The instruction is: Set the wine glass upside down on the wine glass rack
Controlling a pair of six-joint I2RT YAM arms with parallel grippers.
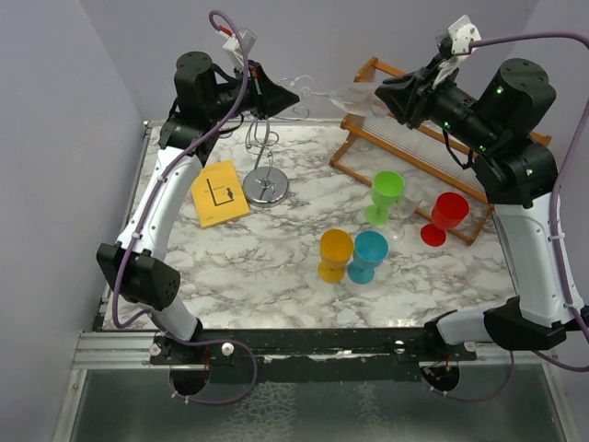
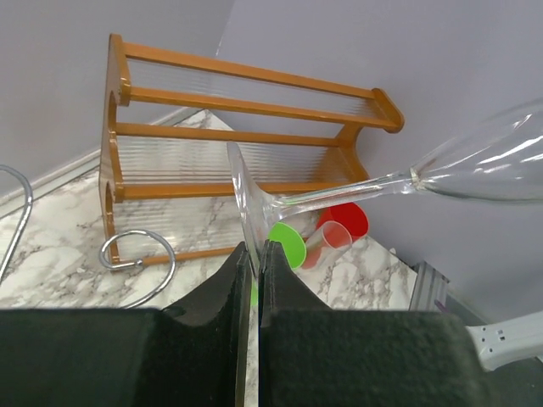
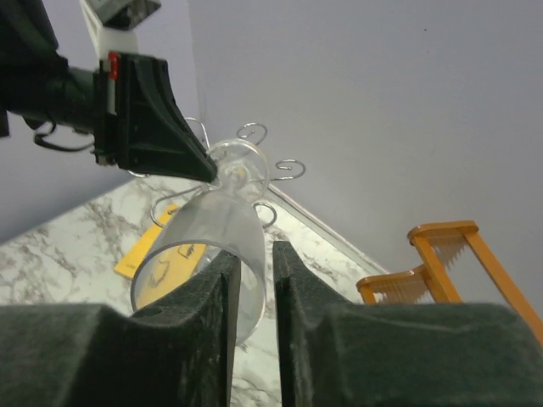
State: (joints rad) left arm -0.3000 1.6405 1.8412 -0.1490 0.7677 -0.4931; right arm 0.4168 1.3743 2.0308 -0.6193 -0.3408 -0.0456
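The clear wine glass (image 1: 342,92) hangs level in the air between my two grippers, above the back of the table. My left gripper (image 1: 293,103) is shut on the glass's round foot (image 2: 242,199); the stem and bowl (image 2: 492,157) run off to the right. My right gripper (image 1: 380,92) straddles the bowl's rim (image 3: 212,229), one finger inside and one outside. Its jaws stand a little apart, with a thin gap beside the wall. The chrome wine glass rack (image 1: 266,187) stands just below the left gripper. Its curled arms show in the left wrist view (image 2: 136,256) and behind the glass in the right wrist view (image 3: 288,168).
A brown wooden slatted rack (image 1: 414,152) stands at the back right. Green (image 1: 386,193), red (image 1: 448,216), orange (image 1: 335,253) and blue (image 1: 370,253) goblets stand mid-table, with a clear glass (image 1: 406,210) among them. A yellow card (image 1: 219,193) lies left of the chrome base.
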